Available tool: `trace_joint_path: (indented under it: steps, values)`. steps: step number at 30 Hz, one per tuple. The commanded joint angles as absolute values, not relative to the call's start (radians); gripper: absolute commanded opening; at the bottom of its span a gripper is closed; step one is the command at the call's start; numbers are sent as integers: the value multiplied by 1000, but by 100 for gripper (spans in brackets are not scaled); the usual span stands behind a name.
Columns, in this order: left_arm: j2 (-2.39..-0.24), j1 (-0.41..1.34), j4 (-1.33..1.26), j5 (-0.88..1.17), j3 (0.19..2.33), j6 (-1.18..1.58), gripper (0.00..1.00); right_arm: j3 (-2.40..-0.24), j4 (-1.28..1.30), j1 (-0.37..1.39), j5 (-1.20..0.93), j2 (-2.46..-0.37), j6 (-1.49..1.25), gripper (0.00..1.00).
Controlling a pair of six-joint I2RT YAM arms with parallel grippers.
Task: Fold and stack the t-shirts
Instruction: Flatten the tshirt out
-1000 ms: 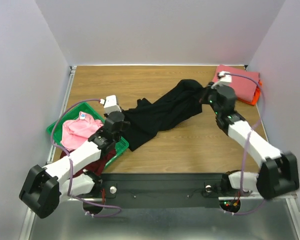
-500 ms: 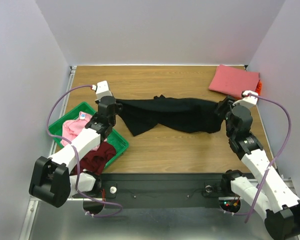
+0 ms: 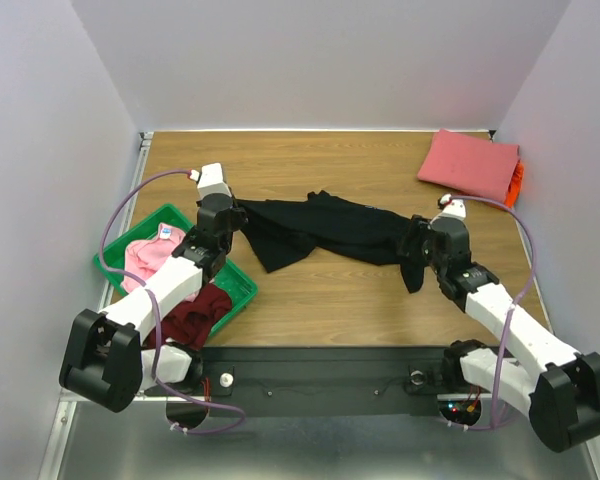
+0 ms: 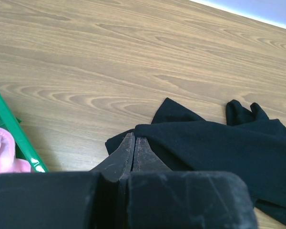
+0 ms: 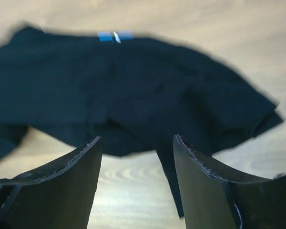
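Note:
The black t-shirt (image 3: pixel 330 230) lies loosely stretched across the middle of the table, rumpled, its right end hanging toward the near edge. My left gripper (image 3: pixel 232 209) is at its left end, jaws pressed together on a corner of the black cloth (image 4: pixel 219 148); the left gripper's tips (image 4: pixel 134 138) sit in the fabric's edge. My right gripper (image 3: pixel 415 250) hovers over the shirt's right end, open. In the right wrist view the right gripper (image 5: pixel 136 140) holds nothing, and the black shirt (image 5: pixel 133 86) with its blue label lies below on the wood.
A folded coral-pink t-shirt (image 3: pixel 470 163) lies at the back right on top of an orange one (image 3: pixel 517 182). The green tray (image 3: pixel 242 290) at the left holds a light pink tee (image 3: pixel 150 255) and a dark maroon one (image 3: pixel 195 315). Walls enclose the table.
The right gripper has opened and let go of the black shirt's right end, and moved toward the near edge. The shirt, pulled taut half a second ago, has gone slack. The left gripper stays shut.

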State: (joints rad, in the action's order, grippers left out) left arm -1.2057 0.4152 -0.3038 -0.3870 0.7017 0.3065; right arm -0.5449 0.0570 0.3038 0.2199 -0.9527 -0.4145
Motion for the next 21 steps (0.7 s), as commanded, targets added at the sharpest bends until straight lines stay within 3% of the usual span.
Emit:
trace_joint_path:
  steps: [1, 12, 21]
  values:
    - [-1177, 414, -359, -374, 700, 288, 0, -551, 81, 314, 195, -994, -468, 67]
    - [-1157, 414, -364, -376, 684, 296, 0, -440, 202, 324, 138, -890, -540, 59]
    - [-1109, 414, -361, -388, 664, 302, 0, -448, 244, 348, 198, -1057, -624, 57]
